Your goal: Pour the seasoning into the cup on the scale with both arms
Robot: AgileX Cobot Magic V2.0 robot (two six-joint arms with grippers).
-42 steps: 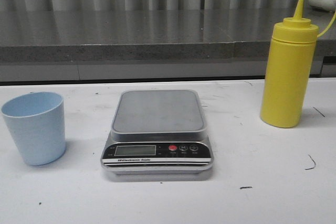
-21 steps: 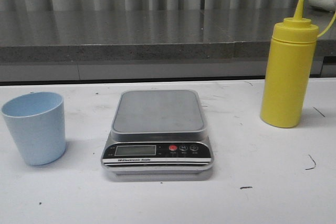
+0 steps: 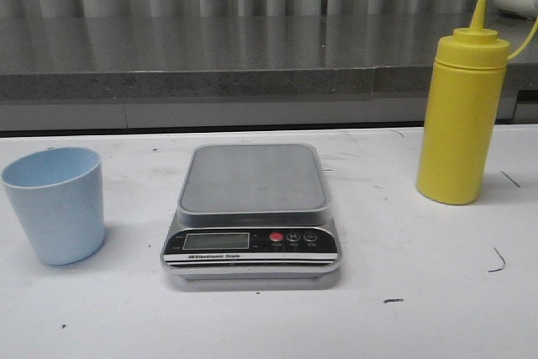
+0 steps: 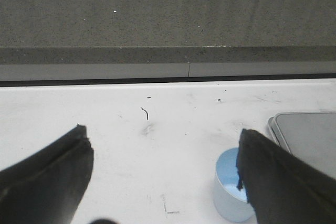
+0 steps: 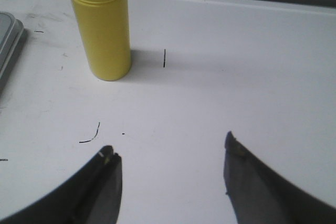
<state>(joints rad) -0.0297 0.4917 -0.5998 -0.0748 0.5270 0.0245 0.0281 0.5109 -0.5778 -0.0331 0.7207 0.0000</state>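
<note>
- Nothing moves since before — cup sits left of the scale, seasoning right.
- Left gripper and right gripper gape wide, empty.
- Grab the cup gently — set it mid-scale.

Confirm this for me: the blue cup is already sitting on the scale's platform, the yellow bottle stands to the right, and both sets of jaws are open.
Not quite. The blue cup stands on the table left of the scale, whose platform is bare, as the front view shows. The yellow bottle does stand to the right, and both sets of jaws are open.
</note>
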